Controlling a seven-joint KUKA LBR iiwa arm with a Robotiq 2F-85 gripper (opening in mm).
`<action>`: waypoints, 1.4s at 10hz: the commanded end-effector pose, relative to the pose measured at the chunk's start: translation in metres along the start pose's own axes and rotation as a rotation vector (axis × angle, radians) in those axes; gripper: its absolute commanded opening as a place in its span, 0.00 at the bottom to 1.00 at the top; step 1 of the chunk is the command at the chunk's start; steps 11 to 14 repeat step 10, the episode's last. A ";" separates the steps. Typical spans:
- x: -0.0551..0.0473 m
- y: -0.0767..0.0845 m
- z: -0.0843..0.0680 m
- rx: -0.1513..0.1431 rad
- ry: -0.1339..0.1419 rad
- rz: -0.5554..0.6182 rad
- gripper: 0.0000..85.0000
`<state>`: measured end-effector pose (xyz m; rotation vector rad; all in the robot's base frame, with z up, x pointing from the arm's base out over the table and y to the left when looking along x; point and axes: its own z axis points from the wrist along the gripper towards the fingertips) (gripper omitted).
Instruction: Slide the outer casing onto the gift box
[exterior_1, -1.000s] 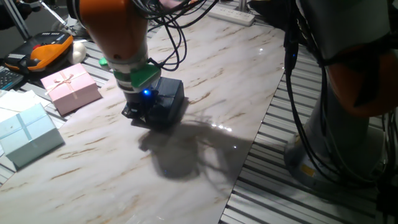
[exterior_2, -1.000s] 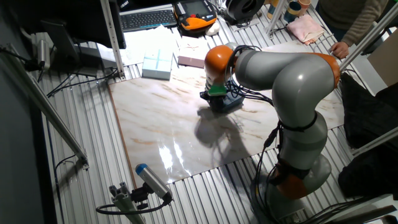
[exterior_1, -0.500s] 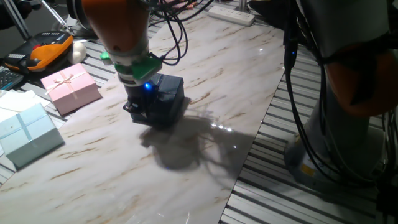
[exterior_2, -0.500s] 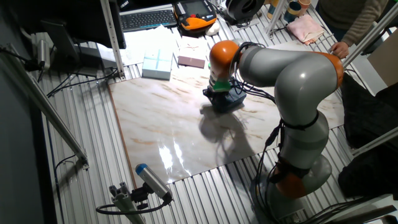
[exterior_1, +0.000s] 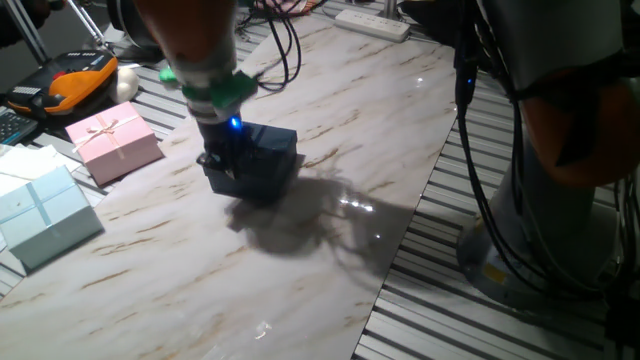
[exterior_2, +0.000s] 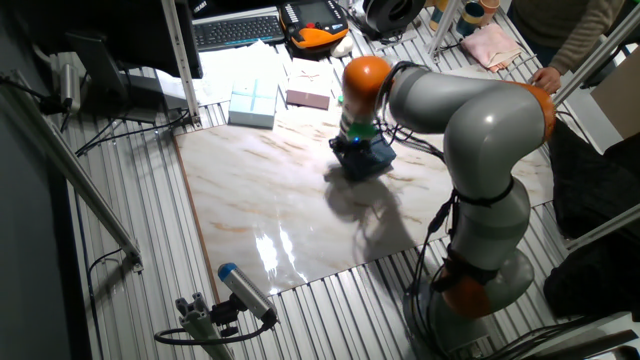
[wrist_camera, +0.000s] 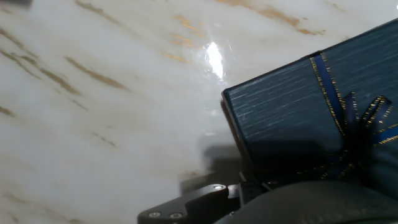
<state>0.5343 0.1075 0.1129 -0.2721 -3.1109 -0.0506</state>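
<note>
From one fixed view, my claw is down on a flat square dark navy gift box, which lies on the white marble-patterned surface near its middle. My orange arm comes down from the top edge, a blue light glowing above the claw. I cannot tell from here whether the claw is clenched or released. A pink bowed box and a pale blue box sit close together to the left.

From the other fixed view, my grey and orange arm bends over the surface, the claw on the navy gift box. The pale blue box lies near the far edge.

In the hand view, the gift box fills the right side: striped dark blue card with a gold-edged ribbon cross and bow. One dark claw finger shows at the bottom, beside the box's corner
</note>
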 end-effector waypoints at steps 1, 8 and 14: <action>0.000 0.001 -0.012 0.004 0.006 -0.006 0.00; 0.014 -0.013 -0.053 0.019 -0.072 -0.037 0.00; 0.015 -0.012 -0.059 0.014 -0.085 -0.034 0.00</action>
